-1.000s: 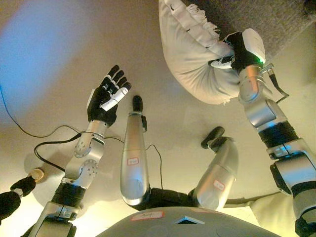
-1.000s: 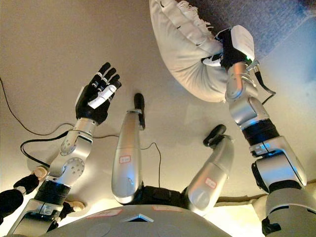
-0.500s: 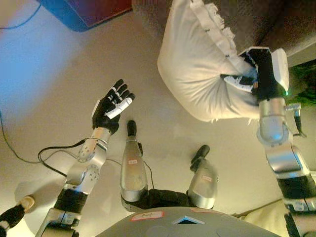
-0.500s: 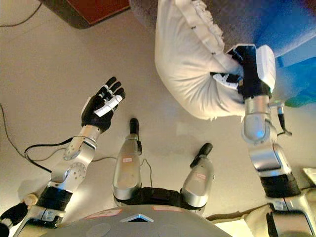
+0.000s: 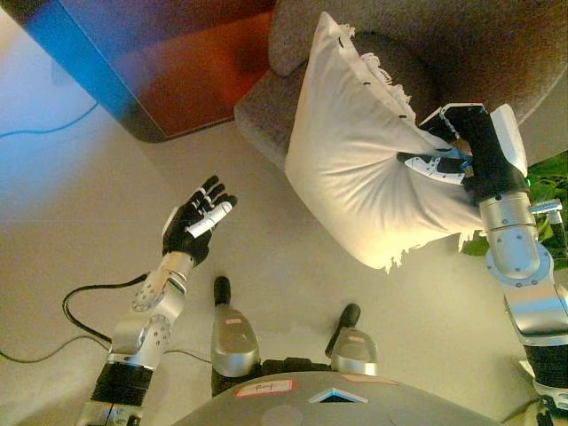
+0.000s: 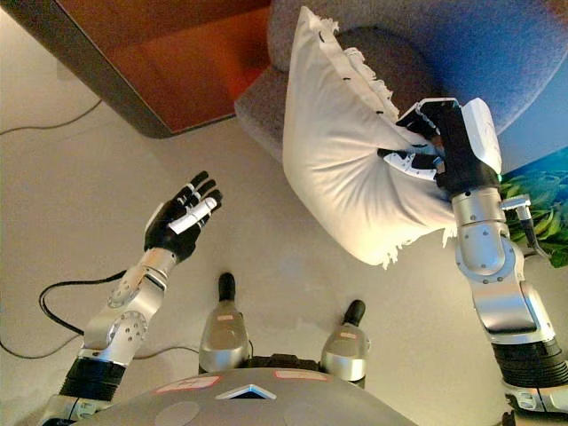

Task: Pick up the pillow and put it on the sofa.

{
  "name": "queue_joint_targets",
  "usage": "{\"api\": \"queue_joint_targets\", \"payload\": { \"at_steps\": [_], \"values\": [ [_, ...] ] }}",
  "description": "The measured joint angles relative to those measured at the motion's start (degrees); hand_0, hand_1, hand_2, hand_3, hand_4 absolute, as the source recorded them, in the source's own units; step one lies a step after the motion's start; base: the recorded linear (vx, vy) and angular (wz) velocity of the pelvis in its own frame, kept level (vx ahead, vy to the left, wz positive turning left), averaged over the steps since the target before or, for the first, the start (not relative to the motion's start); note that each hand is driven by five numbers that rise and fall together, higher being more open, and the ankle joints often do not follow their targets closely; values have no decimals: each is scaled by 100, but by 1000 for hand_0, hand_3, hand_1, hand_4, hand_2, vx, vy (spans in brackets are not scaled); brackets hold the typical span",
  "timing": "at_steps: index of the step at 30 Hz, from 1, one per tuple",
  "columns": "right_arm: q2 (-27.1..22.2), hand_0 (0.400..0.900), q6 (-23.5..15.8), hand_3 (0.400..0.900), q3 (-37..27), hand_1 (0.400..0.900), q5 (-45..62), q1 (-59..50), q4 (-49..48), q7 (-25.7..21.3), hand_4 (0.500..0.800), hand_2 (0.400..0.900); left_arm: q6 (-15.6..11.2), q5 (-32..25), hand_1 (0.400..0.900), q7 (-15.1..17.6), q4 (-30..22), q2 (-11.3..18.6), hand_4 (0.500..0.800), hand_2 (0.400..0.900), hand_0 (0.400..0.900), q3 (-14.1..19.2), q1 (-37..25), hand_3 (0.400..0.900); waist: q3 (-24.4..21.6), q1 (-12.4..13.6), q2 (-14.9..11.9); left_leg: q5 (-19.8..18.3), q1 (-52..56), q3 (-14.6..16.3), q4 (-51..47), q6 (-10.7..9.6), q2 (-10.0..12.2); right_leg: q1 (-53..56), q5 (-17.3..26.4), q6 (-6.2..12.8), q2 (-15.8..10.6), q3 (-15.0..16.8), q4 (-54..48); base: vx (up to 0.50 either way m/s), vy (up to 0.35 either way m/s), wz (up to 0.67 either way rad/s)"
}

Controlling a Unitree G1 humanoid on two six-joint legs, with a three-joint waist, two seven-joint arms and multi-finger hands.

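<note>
I see my right hand (image 5: pixel 470 160) clenched into the white pillow (image 5: pixel 364 169), holding it off the floor just in front of the grey sofa (image 5: pixel 417 44) at far right. My left hand (image 5: pixel 193 226) hangs released, fingers spread, over the floor at left.

The pillow (image 5: pixel 364 169) is off-white woven cloth, matt and soft, creased where it is gathered, with a frayed fringe along its edges and a few dark stitches near the 1 o'clock seam. The right robot hand (image 5: pixel 466 155) bunching it has matt black fingers and a smooth, faintly glossy white plastic cover. The left robot hand (image 5: pixel 195 226), at 9 o'clock, is the same matt black with a white cover on one finger. Behind the pillow, at 12 o'clock, the sofa (image 5: pixel 426 44) is upholstered in coarse grey-brown fabric, nubbly and dull. The cabinet (image 5: pixel 177 71) at 11 o'clock looks like smooth reddish-brown wood with a low sheen. The floor (image 5: pixel 80 195) is pale, smooth and softly reflective.
</note>
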Motion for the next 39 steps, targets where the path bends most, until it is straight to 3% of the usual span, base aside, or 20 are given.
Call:
{"api": "queue_joint_targets", "payload": {
  "at_steps": [4,8,15,21,22,23,27,32,39],
  "values": [
    [-151,400,54,400,14,400,181,-35,334,232,500,400,183,0,900,-145,0,97,800,900,900,18,132,900,-203,128,-302,22,16,-138,-28,-38,2,158,3,-4,31,-220,-72,113,-89,16],
    [-204,400,189,400,529,400,250,-793,1739,242,500,400,352,1,900,-319,-7,488,800,900,900,88,254,900,-401,426,-607,20,54,-236,-35,-50,5,323,9,-12,49,-404,-104,133,-89,19],
    [-298,400,332,400,1645,400,450,-2272,4071,224,500,400,508,102,900,-574,-7,898,800,900,900,449,557,900,-413,962,-690,43,8,-512,-32,-61,25,554,14,-23,124,-708,-187,139,-80,21],
    [-364,400,883,400,2374,400,1049,-3956,6204,220,500,400,748,142,900,-912,-11,1151,800,900,900,506,634,900,-363,1431,-787,82,-66,-727,-21,-122,44,709,58,-74,218,-1063,-295,143,-88,7],
    [-363,471,1009,471,2378,471,1123,-4115,6358,221,542,471,791,142,900,-932,-11,1165,800,900,900,522,646,900,-359,1498,-782,73,-74,-779,-23,-133,52,749,62,-80,233,-1156,-304,191,-116,6],
    [-356,900,1139,900,2387,900,1146,-4247,6502,222,800,900,818,144,900,-955,-11,1191,800,900,900,528,642,900,-356,1579,-782,78,-73,-800,-15,-141,56,783,78,-94,256,-1206,-322,94,-72,3],
    [-336,900,1717,900,2518,900,1383,-4926,7341,195,800,900,861,141,900,-1046,-12,1287,800,900,900,571,658,900,-334,1831,-762,50,-15,-869,-28,-176,85,921,85,-105,301,-1394,-371,23,-94,4],
    [-335,900,2217,900,2517,900,1493,-5813,7661,-616,800,900,879,141,900,-1136,-25,1379,800,900,900,697,639,900,-198,1914,-723,54,-115,-941,-10,-227,235,885,93,-126,466,-1441,-412,-22,-59,-1],
    [-355,900,2294,900,2516,900,1489,-6395,7565,-1283,800,900,919,139,900,-1198,-59,1386,800,900,900,695,596,900,-197,1906,-727,47,-98,-942,-12,-239,277,888,148,-203,508,-1446,-412,-3,-1,-10]
  ]
}}
